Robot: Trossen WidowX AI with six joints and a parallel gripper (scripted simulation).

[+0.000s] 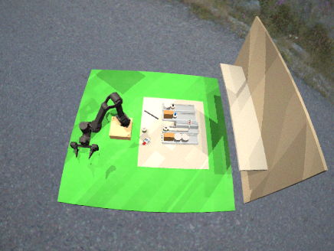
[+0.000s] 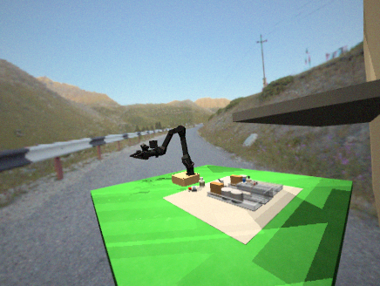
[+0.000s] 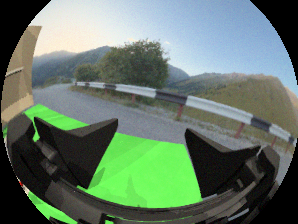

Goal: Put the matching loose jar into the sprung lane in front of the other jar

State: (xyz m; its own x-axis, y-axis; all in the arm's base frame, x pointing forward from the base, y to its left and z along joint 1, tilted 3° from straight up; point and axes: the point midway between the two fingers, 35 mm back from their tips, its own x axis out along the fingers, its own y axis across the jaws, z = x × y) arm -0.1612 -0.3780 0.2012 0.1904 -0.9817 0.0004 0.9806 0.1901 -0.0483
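My gripper (image 1: 83, 157) (image 3: 152, 127) is open and empty. It hangs over the green mat at the far left in the top view, well away from the jars. A small pale loose jar (image 1: 144, 130) (image 2: 201, 183) stands between the wooden base and the grey lanes. A small red, white and blue item (image 1: 145, 141) lies near it; its kind is too small to tell. A small dark-and-pale jar (image 1: 165, 128) is at the robot-side end of a middle lane, with a pale strip behind it. The pusher plate and front stop are too small to make out.
Other lanes hold orange blocks (image 1: 168, 114) (image 1: 168, 136), white round jars (image 1: 178, 136) (image 1: 185, 137) and smaller items. A dark rod (image 1: 151, 114) lies on the beige sheet (image 1: 172, 158) left of the lanes. A tall wooden panel (image 1: 283, 115) stands at the right.
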